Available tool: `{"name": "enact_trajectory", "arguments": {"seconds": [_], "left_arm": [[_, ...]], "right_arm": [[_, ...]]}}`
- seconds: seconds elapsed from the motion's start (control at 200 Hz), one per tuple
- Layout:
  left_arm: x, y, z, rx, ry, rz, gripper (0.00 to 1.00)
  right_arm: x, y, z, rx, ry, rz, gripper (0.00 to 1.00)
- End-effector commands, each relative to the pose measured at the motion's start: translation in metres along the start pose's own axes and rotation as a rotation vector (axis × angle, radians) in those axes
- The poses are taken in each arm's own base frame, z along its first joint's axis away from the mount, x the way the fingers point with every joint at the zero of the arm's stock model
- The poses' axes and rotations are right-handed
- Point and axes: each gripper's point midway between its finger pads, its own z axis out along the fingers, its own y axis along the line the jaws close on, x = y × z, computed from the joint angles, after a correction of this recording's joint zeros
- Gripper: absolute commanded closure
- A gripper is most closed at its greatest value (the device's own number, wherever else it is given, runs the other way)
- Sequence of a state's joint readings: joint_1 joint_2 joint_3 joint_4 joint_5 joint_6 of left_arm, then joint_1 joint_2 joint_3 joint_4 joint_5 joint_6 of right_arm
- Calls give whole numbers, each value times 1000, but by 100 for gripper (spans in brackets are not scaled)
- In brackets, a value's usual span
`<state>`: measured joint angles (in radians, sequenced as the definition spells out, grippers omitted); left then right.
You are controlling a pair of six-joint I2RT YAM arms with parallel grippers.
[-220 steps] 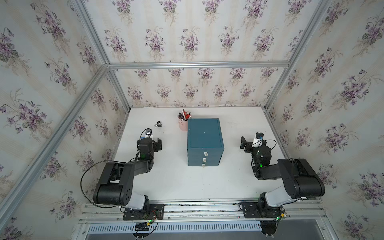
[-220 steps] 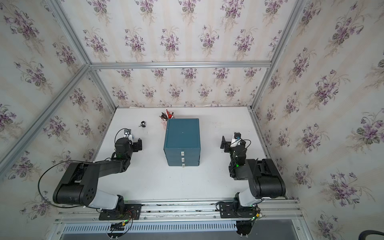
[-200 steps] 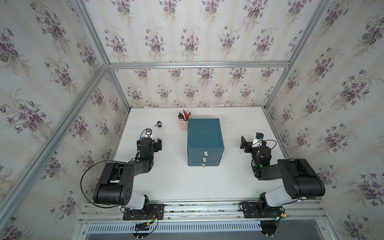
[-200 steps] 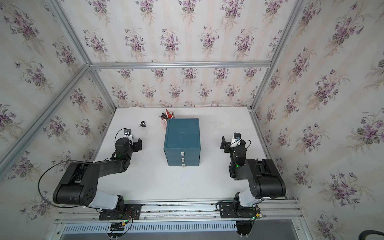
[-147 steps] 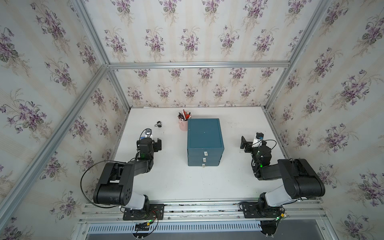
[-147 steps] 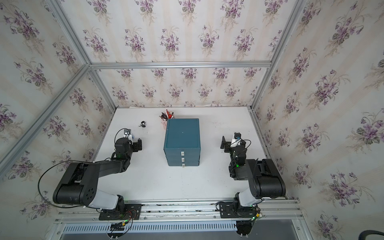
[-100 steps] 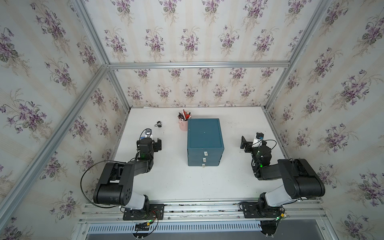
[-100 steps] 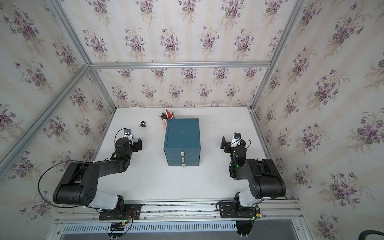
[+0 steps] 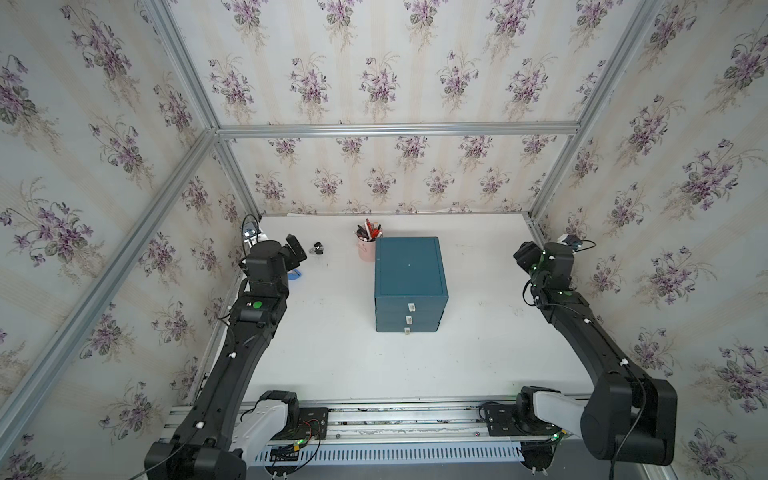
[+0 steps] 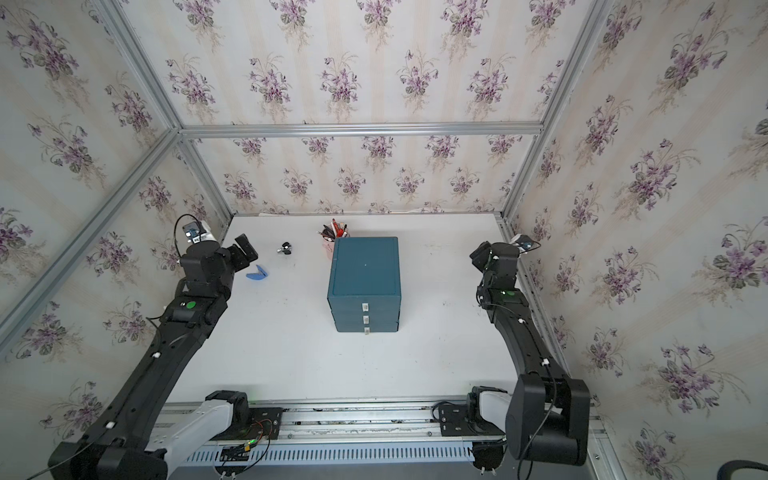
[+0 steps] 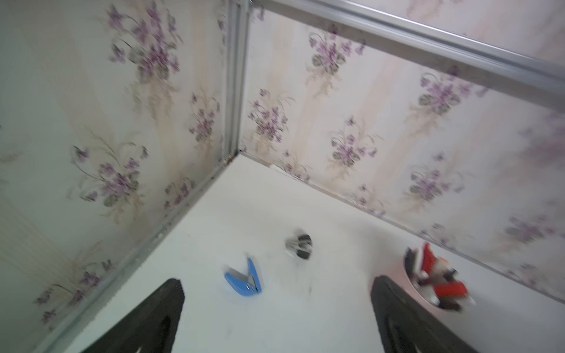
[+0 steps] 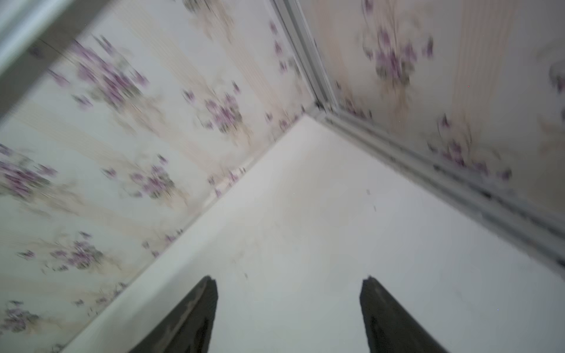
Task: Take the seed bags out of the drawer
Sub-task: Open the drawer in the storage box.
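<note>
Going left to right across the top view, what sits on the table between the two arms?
blue stapler → small black and silver clip → pink cup of pens → teal chest of drawers, all three drawers shut.

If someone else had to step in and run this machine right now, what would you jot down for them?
Left gripper: jaws open, empty, near the blue stapler.
Right gripper: jaws open, empty, over the table.
Teal drawer chest mid-table, all three drawers shut; no seed bags in sight.
Done: nothing yet.
To do: open the drawer, lift the bags out.
</note>
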<state>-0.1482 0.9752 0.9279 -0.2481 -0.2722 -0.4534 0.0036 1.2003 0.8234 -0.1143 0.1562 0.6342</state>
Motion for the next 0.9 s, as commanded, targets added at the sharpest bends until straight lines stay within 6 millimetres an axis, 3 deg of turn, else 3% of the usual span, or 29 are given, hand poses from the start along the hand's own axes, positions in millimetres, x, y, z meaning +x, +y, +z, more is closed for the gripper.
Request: {"name": "enact_trajectory", "arguments": {"seconds": [0.0,0.135,0.295,0.37,0.525,0.605,0.689,0.894], "left_arm": [[82,-29,-41,120,333,65,0],[128,-77,-94,348,455,208,2],[136,-101,-119,486,559,171,1],[132,-119,-124,535,601,165,0],[117,-153,-125,612,627,157,0],[116,-164,-121,619,646,155,1],[120,-172,-119,629,673,143,2],[141,-172,-111,596,743,173,8]], "right_arm": [[43,1,-47,120,163,-107,24],[47,46,-123,15,177,-260,22],[68,78,-200,-78,248,-382,20],[92,93,-221,-133,329,-427,20],[170,132,-263,-330,474,-517,27],[203,142,-269,-399,556,-479,35],[227,146,-263,-408,589,-486,38],[252,169,-246,-397,551,-530,42]]}}
